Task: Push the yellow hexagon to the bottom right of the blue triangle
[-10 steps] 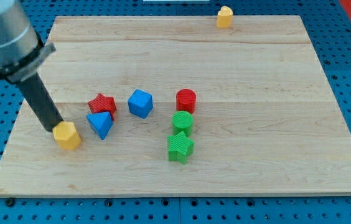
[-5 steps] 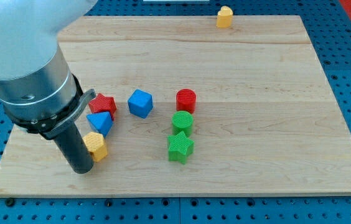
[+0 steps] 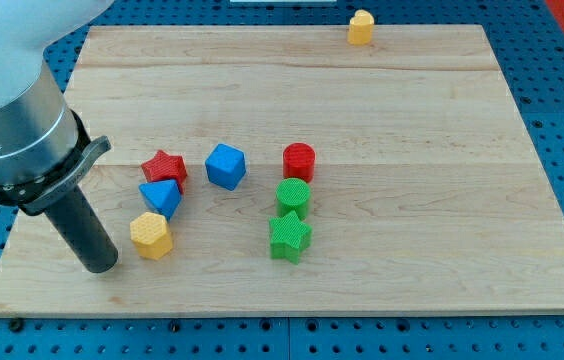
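The yellow hexagon point(image 3: 151, 235) lies on the wooden board point(image 3: 412, 210), just below the blue triangle point(image 3: 161, 195) and slightly to its left, close to it. My tip point(image 3: 101, 265) rests on the board to the left of the hexagon and a little lower, with a small gap between them. The rod slants up to the view's left into the grey arm point(image 3: 12, 110).
A red star point(image 3: 165, 166) touches the blue triangle's top. A blue block point(image 3: 226, 165), a red cylinder point(image 3: 299, 160), a green cylinder point(image 3: 293, 196) and a green star point(image 3: 289, 236) sit mid-board. A second yellow block point(image 3: 361, 27) stands at the top edge.
The yellow hexagon slid right from the board's left side to under the blue triangle. My tip then drew back to the left, away from the hexagon.
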### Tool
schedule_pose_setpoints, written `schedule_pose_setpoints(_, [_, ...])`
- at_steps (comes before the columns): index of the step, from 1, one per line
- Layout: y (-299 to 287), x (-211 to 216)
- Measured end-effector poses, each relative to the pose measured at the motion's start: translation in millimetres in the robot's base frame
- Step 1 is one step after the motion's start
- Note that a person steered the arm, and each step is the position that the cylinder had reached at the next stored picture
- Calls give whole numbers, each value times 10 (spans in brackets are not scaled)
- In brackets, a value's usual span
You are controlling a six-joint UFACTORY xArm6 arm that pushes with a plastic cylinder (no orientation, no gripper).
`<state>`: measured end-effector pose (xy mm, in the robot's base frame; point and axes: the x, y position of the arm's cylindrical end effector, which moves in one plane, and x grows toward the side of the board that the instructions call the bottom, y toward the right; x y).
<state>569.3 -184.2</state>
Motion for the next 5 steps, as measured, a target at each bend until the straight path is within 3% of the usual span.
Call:
schedule_pose_setpoints(2, [400, 25])
schedule_pose_setpoints(3, [980, 85])
schedule_pose_setpoints(4, [1589, 468])
schedule_pose_setpoints(5, [2650, 120])
